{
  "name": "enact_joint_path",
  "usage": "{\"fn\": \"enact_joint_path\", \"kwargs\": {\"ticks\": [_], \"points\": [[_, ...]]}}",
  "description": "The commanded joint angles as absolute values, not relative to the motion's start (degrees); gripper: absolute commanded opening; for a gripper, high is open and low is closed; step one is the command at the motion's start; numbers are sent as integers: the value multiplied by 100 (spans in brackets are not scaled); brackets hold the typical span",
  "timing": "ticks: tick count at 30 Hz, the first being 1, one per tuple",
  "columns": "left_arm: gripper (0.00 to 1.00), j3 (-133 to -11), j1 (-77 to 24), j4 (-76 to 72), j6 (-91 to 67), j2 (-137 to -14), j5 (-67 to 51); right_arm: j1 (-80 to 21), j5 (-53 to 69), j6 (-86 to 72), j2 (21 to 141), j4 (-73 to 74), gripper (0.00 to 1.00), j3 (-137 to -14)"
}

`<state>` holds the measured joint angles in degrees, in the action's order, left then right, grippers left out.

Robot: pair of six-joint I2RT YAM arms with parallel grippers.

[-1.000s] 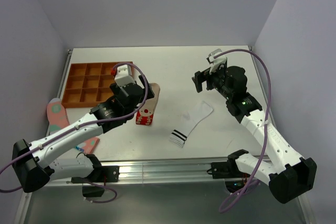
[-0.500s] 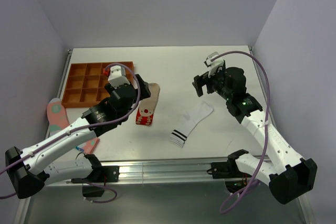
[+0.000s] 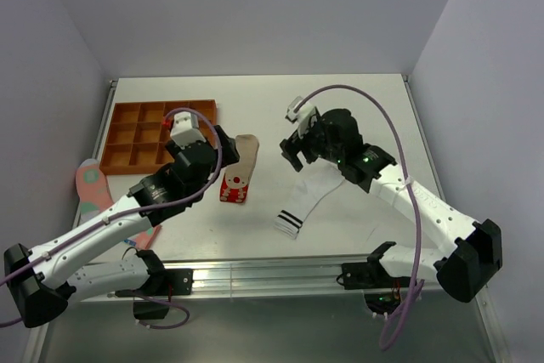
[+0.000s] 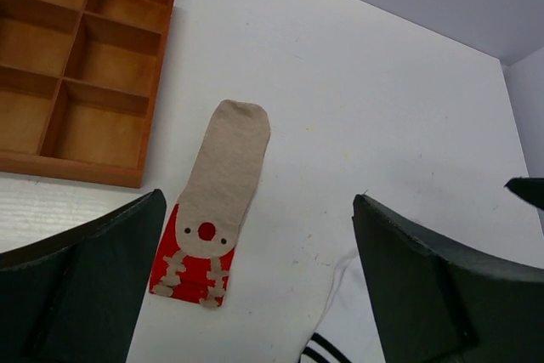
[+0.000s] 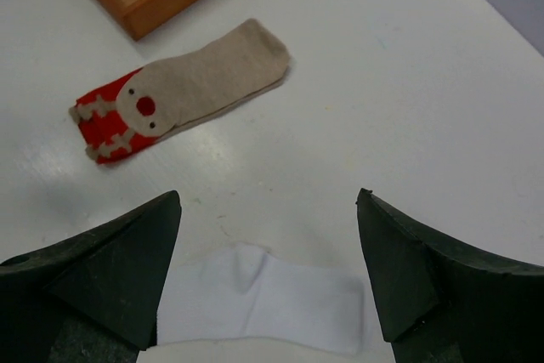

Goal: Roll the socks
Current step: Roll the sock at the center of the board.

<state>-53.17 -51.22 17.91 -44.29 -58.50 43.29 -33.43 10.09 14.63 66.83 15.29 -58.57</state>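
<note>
**A:** Top view first. How far along is the rolling?

**B:** Not begun, I'd say. The white sock [image 3: 313,193] lies flat on a diagonal just below frame centre, with its striped cuff at the lower end. The beige-and-red sock [image 3: 239,169] lies flat to its left, beside the wooden tray [image 3: 119,167]. This looks like the approach to a first grasp.

**A:** And the claws?

**B:** The right claw [image 3: 295,152] hangs near centre, over the white sock's toe end. The left claw [image 3: 223,149] hovers by the beige-and-red one.

**A:** Left wrist view?

**B:** The left claw [image 4: 259,201] is spread wide and empty. The beige-and-red sock [image 4: 218,197] fills mid-frame between the fingers, toe pointing up and untouched. The white sock [image 4: 327,348] shows its cuff and part of its body at the bottom edge.

**A:** Right wrist?

**B:** The right claw [image 5: 268,195] is also wide apart and holds nothing. The white sock [image 5: 263,303] has its toe at bottom centre, between the fingers and clear of them. The beige-and-red sock [image 5: 183,95] is well off at the upper left.

**A:** Next move?

**B:** Probably come down and pinch the toe edge, then turn it over toward the cuff. Thin fabric lying flat needs the fingertips right at the table surface.
</note>
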Motion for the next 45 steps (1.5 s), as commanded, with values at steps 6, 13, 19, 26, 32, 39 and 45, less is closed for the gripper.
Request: {"fn": "enact_joint_path", "kwargs": {"ticks": [6,13,19,26,32,39,45], "points": [[93,-4554,-4764,2135,-5036,-5160,4193,-4069,949,1863,6829,1591,83,-5353],[87,-3903,-4245,1942,-5265,-4553,3735,-4456,397,1776,7522,1775,71,-5309],[86,-3806,-4070,1714,-5107,-4780,3455,-4517,387,1890,7664,2424,60,-4957],[86,-3736,-3955,1477,-5019,-4948,3279,-4754,817,1530,7655,2979,52,-4939],[86,-3753,-3806,1450,-4948,-5010,3111,-5325,695,1231,7620,3322,53,-4992],[86,-3806,-3718,1494,-4861,-4922,3032,-5607,668,1169,8067,3603,58,-5221],[86,-3823,-3612,1468,-4755,-4904,2971,-5748,606,1230,8428,3674,63,-5265]]}}
